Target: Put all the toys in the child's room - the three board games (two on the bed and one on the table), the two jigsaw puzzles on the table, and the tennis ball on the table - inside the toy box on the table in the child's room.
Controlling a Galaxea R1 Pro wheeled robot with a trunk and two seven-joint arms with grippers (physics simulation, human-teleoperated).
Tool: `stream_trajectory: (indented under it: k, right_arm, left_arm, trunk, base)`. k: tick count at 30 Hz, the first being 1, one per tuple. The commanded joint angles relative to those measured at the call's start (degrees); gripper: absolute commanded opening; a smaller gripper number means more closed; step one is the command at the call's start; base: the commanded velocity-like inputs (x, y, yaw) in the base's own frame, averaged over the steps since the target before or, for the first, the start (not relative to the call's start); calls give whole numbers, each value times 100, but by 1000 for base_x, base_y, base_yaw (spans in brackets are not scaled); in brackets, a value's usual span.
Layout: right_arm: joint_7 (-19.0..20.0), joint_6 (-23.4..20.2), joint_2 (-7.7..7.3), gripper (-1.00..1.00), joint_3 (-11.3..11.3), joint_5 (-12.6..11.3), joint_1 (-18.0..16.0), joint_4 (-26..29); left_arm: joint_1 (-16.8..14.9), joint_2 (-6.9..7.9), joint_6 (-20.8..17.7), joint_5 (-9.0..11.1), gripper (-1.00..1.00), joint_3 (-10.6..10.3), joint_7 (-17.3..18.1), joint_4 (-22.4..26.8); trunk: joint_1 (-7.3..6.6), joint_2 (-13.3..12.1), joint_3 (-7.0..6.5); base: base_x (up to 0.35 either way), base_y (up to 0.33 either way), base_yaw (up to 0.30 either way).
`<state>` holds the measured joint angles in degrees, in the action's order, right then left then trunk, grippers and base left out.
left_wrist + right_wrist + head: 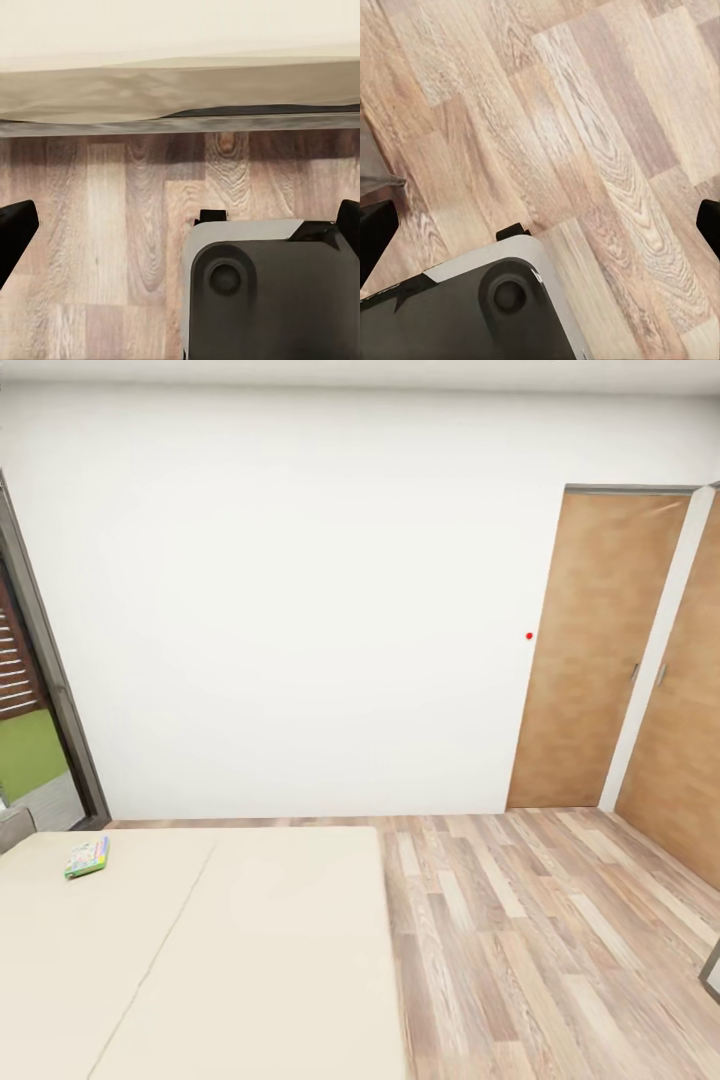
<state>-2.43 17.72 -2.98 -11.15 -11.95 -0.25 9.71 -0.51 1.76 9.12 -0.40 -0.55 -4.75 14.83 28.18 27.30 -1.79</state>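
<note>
A thin flat board game (87,856) with a green, colourfully printed cover lies on the beige mattress of the bed (220,950), near its far left corner. In the left wrist view my left gripper (180,225) is open, its black fingertips (15,232) spread wide over the wood floor, with the mattress side and dark frame of the bed (180,90) just beyond. My right gripper (540,225) is open too, above bare floor planks, with nothing between its fingers. The table, the toy box, the jigsaw puzzles and the tennis ball are out of view.
A white wall faces me. Wooden doors (598,650) stand at the right, both shut. A dark-framed window (30,720) is at the far left. Wood-plank floor (530,940) runs right of the bed. Part of my grey body (262,292) shows under each wrist.
</note>
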Motion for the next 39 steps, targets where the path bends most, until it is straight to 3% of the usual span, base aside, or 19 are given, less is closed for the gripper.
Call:
stream_trajectory:
  k: [1,39]
  right_arm:
    - [-3,21,-1,100,20,-53,-2,-4]
    - [-3,21,-1,100,25,-52,-2,-4]
  left_arm:
    - [-2,0,20,-4,100,-7,-17,-7]
    - [-2,0,20,-5,100,-7,-17,-7]
  trunk:
    - [2,3,2]
    - [2,3,2]
  base:
    - [0,216,0]
    - [0,277,0]
